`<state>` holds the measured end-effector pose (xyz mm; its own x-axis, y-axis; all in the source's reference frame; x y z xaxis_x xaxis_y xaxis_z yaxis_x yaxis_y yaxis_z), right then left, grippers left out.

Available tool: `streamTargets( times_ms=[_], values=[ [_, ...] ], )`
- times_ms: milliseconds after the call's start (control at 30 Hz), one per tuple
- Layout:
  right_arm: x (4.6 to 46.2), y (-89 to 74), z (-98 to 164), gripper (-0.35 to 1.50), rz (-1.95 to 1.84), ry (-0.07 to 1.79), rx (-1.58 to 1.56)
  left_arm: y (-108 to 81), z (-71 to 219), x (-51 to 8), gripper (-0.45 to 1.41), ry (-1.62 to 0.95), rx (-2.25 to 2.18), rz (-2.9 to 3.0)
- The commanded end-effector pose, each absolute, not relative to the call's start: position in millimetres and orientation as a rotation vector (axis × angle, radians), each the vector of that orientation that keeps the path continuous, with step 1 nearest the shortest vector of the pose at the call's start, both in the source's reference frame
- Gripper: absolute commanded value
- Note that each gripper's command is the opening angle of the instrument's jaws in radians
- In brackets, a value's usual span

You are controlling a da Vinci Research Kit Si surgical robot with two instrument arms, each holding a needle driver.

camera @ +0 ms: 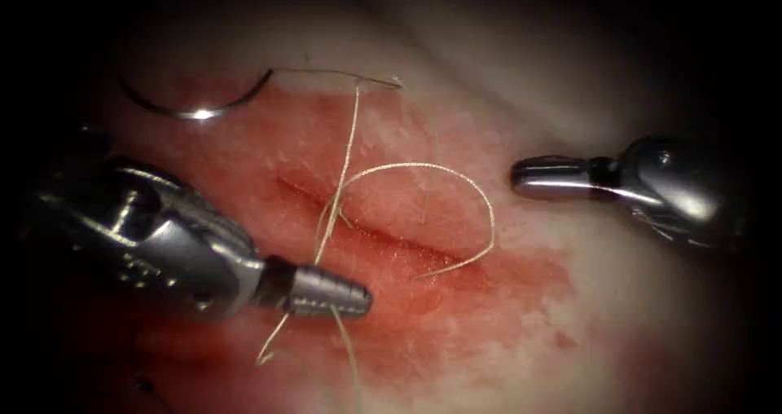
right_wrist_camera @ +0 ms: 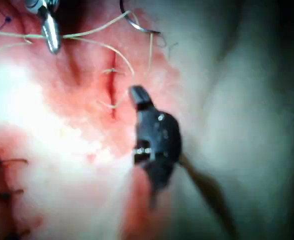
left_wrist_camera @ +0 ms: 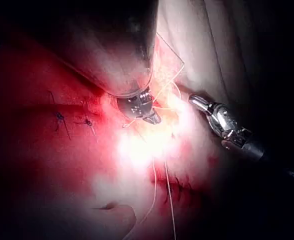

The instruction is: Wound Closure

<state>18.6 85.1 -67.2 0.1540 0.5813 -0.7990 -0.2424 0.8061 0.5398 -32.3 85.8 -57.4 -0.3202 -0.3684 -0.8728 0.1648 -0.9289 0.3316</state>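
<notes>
The tissue (camera: 570, 324) lies soft and wet with red fluid around the cut (camera: 366, 226); the left claw (camera: 358, 300) is pressed together, pinching the thread (camera: 456, 173) just left of the cut; the right claw (camera: 529, 178) sits pressed together, holding nothing, well right of it; the needle (camera: 195, 108) lies free on the tissue at upper left, not in it; stiff, slick steel, probably best gripped along its mid-curve; the thread looks limp and light.

Dark older stitches (left_wrist_camera: 60, 117) beside the wound
</notes>
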Motion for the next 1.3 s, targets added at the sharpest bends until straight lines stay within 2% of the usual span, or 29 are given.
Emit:
streamTargets(
  times_ms=[33, 133, 367, 667, 1000, 1133, 1300],
  values=[
    [20.3, 85.1, -65.7, -0.35, 0.603, 1.291, 0.304, 85.5, -56.9, -32.8, -0.35, -0.258, 1.595, -2.298],
    [21.6, 84.7, -64.0, -0.35, 0.602, 1.278, 0.289, 85.6, -56.8, -32.8, -0.35, -0.258, 1.596, -2.298],
    [21.1, 84.9, -63.5, -0.35, 0.622, 1.258, 0.26, 85.5, -56.9, -32.8, -0.35, -0.256, 1.598, -2.296],
    [25.0, 82.5, -64.4, -0.35, 0.575, 1.249, 0.359, 85.7, -56.8, -33.2, -0.35, -0.258, 1.596, -2.3],
    [27.1, 82.0, -68.2, -0.35, 0.597, 1.349, 0.403, 84.9, -52.8, -34.4, -0.35, -0.26, 1.585, -2.329],
    [29.2, 81.3, -68.6, -0.35, 0.591, 1.369, 0.405, 83.7, -51.0, -36.1, -0.35, -0.237, 1.616, -2.329],
    [29.3, 81.5, -68.5, -0.35, 0.619, 1.363, 0.37, 83.5, -52.3, -36.6, -0.35, -0.227, 1.631, -2.323]
  ],
)
